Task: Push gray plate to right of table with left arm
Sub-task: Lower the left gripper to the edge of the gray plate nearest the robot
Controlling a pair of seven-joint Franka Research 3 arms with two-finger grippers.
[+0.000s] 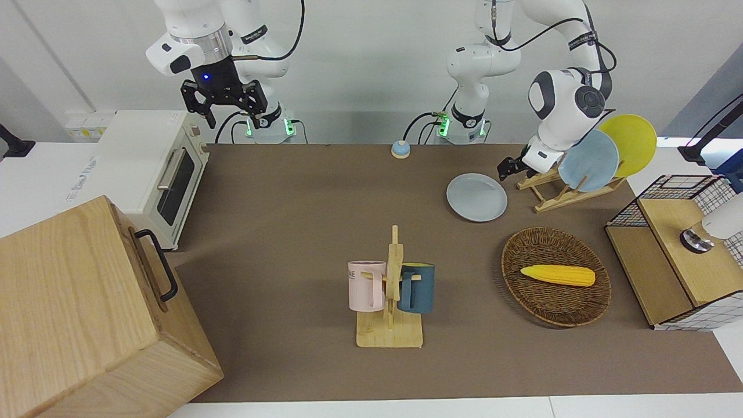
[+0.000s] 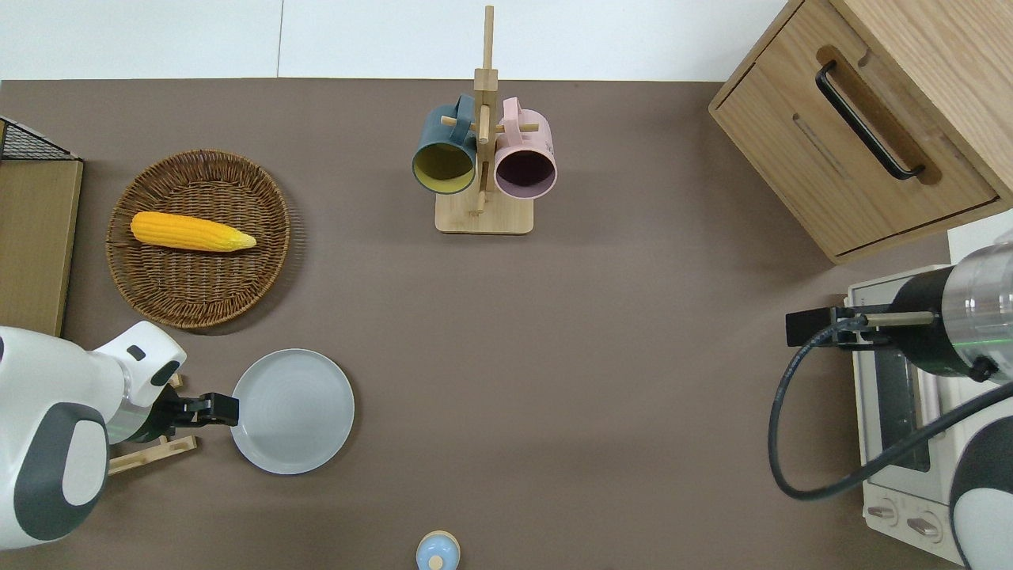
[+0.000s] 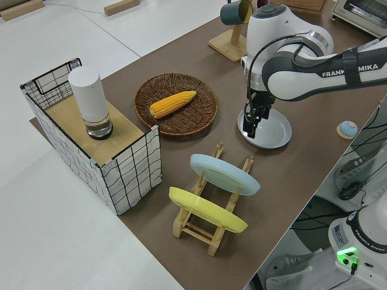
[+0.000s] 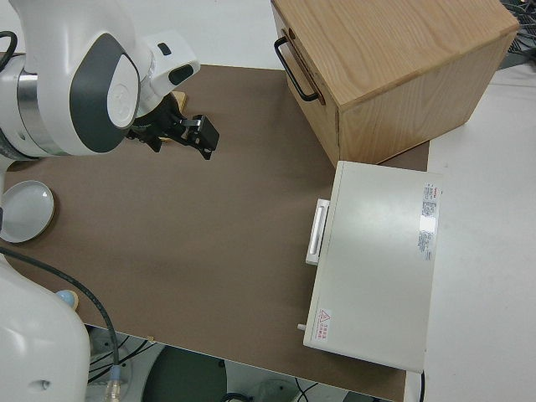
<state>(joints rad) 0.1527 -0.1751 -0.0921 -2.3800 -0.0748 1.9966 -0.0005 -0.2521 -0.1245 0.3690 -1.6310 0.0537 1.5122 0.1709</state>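
Overhead view shows the gray plate (image 2: 292,411) lying flat on the table (image 2: 601,356), toward the left arm's end and close to the table edge nearest the robots. The left tool (image 2: 218,408) is still above the table, coming down toward the plate's rim on the side facing that end, just beside the wooden plate rack (image 1: 558,194) ( whether its fingers are parted or clenched, I cannot tell). The right arm is parked.
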